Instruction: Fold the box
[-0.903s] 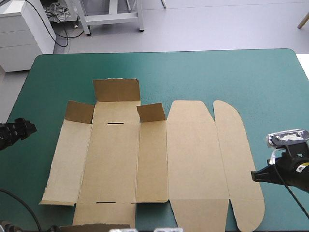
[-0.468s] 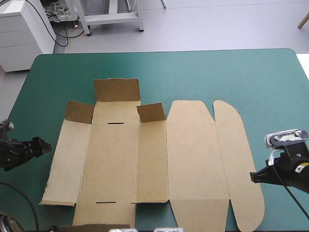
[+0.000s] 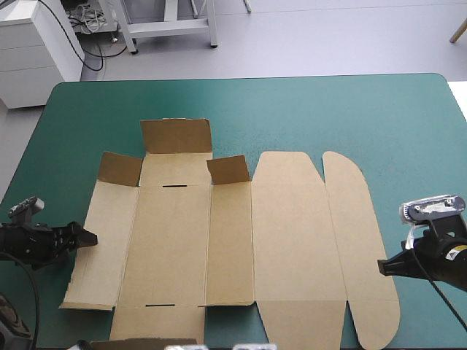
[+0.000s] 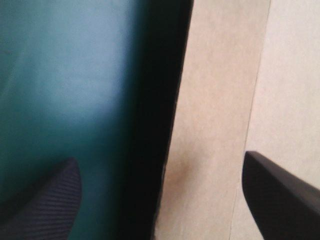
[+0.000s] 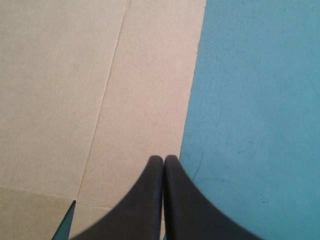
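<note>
Brown box [image 3: 182, 240] lies flat at centre-bottom of the high view on the teal-green cover [image 3: 306, 109]. Long axis runs left-right, rounded lid flap pointing right; left gripper [image 3: 86, 238] at its left panel, lower left; right gripper [image 3: 384, 265] at the lid's edge, lower right.

Left wrist: fingers apart, either side of the panel edge. Get one under, clamp mid-length, hinge on the crease.

Right wrist: fingers pressed together, empty.

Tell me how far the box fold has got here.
Barely begun. Done: only the small far flaps stand partly raised; the box otherwise lies flat. In hand: the left gripper, open, straddles the edge of the left panel; the right gripper, shut, sits at the right edge. Left: raising and tucking all the walls.
</note>
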`<move>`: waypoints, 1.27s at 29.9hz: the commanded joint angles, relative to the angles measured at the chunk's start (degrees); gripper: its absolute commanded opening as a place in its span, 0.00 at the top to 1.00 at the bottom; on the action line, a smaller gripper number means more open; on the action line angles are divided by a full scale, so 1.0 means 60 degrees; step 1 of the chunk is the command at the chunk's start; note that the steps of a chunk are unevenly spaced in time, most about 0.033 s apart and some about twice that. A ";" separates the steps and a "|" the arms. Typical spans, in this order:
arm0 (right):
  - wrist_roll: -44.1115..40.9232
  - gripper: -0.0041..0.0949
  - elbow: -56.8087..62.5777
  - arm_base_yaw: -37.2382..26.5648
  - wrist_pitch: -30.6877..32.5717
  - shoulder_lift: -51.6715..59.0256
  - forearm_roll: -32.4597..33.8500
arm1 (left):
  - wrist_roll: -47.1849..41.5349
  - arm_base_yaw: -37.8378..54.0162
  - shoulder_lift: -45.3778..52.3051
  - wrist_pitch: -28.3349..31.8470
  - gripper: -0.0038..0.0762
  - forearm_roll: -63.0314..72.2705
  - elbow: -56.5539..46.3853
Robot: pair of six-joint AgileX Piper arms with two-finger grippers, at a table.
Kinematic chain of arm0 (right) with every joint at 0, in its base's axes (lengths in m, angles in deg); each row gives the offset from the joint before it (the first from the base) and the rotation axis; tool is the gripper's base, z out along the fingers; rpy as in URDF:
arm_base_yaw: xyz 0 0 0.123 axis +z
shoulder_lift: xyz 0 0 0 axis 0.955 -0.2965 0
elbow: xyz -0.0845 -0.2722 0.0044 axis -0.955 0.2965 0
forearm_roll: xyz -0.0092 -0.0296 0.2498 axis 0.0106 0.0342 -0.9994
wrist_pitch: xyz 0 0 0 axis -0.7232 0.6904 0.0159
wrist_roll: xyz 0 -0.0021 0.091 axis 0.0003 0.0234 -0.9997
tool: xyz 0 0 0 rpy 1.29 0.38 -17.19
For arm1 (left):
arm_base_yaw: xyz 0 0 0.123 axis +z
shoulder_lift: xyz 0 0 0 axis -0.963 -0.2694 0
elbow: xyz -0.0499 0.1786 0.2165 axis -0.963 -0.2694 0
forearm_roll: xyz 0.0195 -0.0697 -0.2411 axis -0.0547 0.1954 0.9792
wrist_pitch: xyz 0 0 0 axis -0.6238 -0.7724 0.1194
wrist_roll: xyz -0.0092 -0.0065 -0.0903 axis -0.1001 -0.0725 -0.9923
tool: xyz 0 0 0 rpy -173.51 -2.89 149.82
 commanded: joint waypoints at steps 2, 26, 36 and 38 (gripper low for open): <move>0.0060 0.98 -0.0217 0.0002 -0.0383 0.0015 -0.0053 | 0.0449 0.0008 0.0203 -0.0264 0.18 0.0518 -0.0363; 0.0060 0.98 -0.0217 0.0002 -0.0383 0.0015 -0.0068 | -0.0136 -0.1523 0.0203 -0.1511 0.18 -0.0092 -0.0847; 0.0060 0.98 -0.0217 0.0002 -0.0383 0.0015 -0.0068 | -0.0073 -0.1523 0.0203 -0.1511 0.64 -0.0131 -0.0860; 0.0060 0.98 -0.0217 0.0002 -0.0400 0.0015 -0.0068 | -0.0022 -0.1523 0.0203 -0.1511 0.79 -0.0131 -0.0860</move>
